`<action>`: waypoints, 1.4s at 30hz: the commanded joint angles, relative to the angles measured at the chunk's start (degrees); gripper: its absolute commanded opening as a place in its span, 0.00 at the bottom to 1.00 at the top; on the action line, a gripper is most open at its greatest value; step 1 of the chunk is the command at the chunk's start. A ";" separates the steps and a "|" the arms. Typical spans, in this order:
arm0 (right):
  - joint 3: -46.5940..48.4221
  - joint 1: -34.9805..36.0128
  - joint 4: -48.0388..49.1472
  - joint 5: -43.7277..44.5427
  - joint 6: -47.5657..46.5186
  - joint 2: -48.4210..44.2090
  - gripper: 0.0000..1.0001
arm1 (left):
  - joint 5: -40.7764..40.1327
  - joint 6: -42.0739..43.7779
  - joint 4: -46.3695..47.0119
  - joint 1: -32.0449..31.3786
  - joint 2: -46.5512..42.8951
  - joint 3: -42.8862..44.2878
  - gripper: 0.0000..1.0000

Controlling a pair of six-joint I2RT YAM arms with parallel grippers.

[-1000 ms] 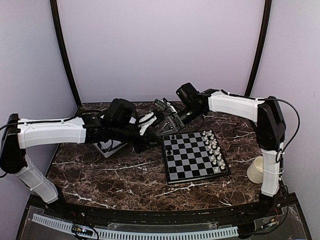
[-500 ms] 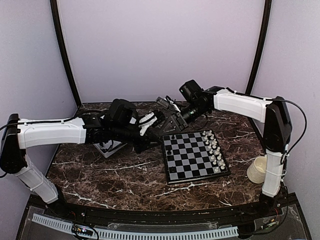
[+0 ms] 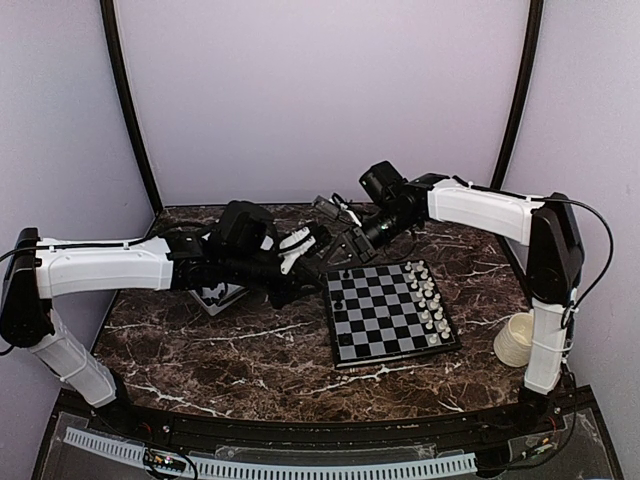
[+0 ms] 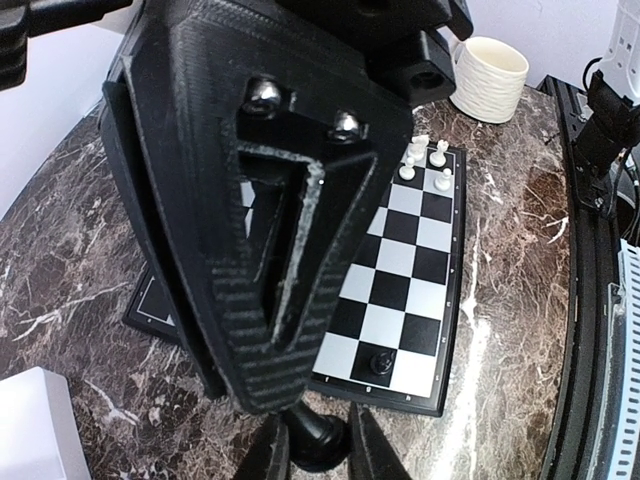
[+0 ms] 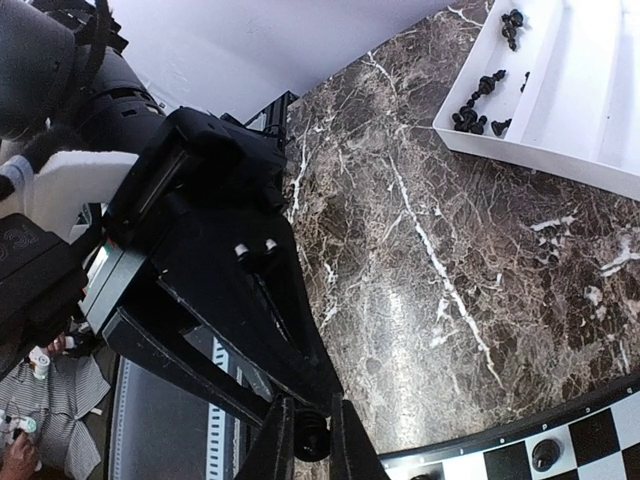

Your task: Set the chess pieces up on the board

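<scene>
Operator: Moved since a second ago, item one, right arm: elbow swung out toward the right edge of the table (image 3: 230, 350). Its jaws, wide then, have drawn in.

Desk: Hands, present state?

Operator: Right gripper (image 5: 308, 450): nearly closed, both fingers pressed on one black chessman (image 5: 312, 432). Left gripper (image 4: 318, 460): likewise nearly closed, pinching a black piece at its tips. I take it for the same one, since each wrist view shows the other gripper meeting it there. Location: beside the far left corner of the board (image 3: 380, 320), not over the squares. Whether it touches the marble I cannot tell.

Desk: What does each view add?

Operator: Right wrist, most clearly: tray (image 5: 590, 70), loose black chessmen (image 5: 478, 112) in one compartment. Left wrist only, clearly: black pawn (image 4: 380, 360) on a dark square in the edge row nearest the grippers. Top and left wrist: white chessmen (image 3: 428, 295) ranked along the board's right side; cup (image 3: 514, 338) near the table's right edge, apart from the board.

Desk: Room?

Operator: Bare marble before the board and to its left. Both arms crowd the far left corner.
</scene>
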 commanded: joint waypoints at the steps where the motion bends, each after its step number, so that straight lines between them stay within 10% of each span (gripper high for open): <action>1: -0.55 0.04 -1.14 0.78 -1.54 -2.36 0.06 | -3.67 0.21 0.88 0.25 -0.08 -0.98 0.22; 13: -0.12 -2.94 -2.18 5.33 -3.80 -2.61 0.03 | -5.51 0.75 2.31 0.28 -1.04 -3.27 0.45; 42: -11.22 1.71 -0.25 34.97 -18.56 -6.57 0.03 | -11.98 -8.14 4.06 10.68 -5.47 -4.15 0.52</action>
